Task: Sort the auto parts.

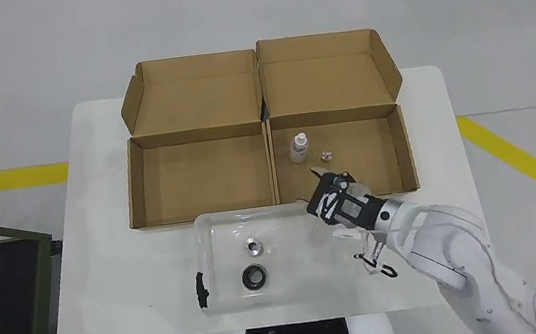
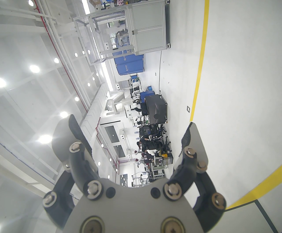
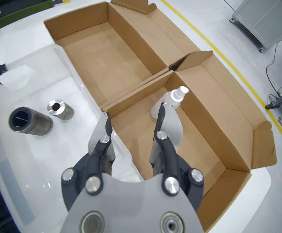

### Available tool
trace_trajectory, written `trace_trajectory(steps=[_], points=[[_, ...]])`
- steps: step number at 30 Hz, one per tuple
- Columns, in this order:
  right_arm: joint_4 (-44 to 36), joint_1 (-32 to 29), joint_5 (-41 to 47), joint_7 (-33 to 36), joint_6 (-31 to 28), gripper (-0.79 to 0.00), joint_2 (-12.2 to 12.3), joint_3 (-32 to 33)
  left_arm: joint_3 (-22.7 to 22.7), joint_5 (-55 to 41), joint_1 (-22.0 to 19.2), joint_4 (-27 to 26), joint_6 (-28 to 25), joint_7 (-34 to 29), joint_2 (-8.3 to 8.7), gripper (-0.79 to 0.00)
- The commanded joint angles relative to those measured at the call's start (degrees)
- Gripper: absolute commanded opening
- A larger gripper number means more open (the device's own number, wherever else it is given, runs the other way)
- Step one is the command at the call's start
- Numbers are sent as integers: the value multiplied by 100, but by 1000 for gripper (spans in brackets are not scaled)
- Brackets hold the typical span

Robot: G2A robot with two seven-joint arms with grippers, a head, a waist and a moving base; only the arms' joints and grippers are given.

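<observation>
Top view: dark sleeve [image 1: 255, 278], steel bushing [image 1: 254, 246] upright, bores up

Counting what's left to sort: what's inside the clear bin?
Two upright metal parts: a dark sleeve and a smaller silver cylinder. The bin corner beneath the right gripper is covered, so anything there is hidden.

We see bright even light, ceiling lamps [image 2: 45, 139] flaring, faint soft shadows on the table [image 1: 105, 237], glints on the clear tray [image 3: 64, 57]
</observation>
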Motion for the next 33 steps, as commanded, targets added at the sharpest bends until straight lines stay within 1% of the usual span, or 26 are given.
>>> trace_trajectory(steps=[1, 7, 15, 23, 33], points=[[-48, -61, -68, -65, -60, -406, -4, -137, 0, 0, 0, 0, 0, 0, 0, 0], [-62, -49, -491, -227, -341, -403, -28, -671, 0, 0, 0, 0, 0, 0, 0, 0], [120, 140, -923, -355, -381, -403, -107, -1324, 0, 0, 0, 0, 0, 0, 0, 0], [545, 497, -1008, -310, -389, -419, -208, -1733, 0, 0, 0, 0, 0, 0, 0, 0], [1101, 933, -774, -125, -360, -419, -336, -1988, 0, 0, 0, 0, 0, 0, 0, 0]])
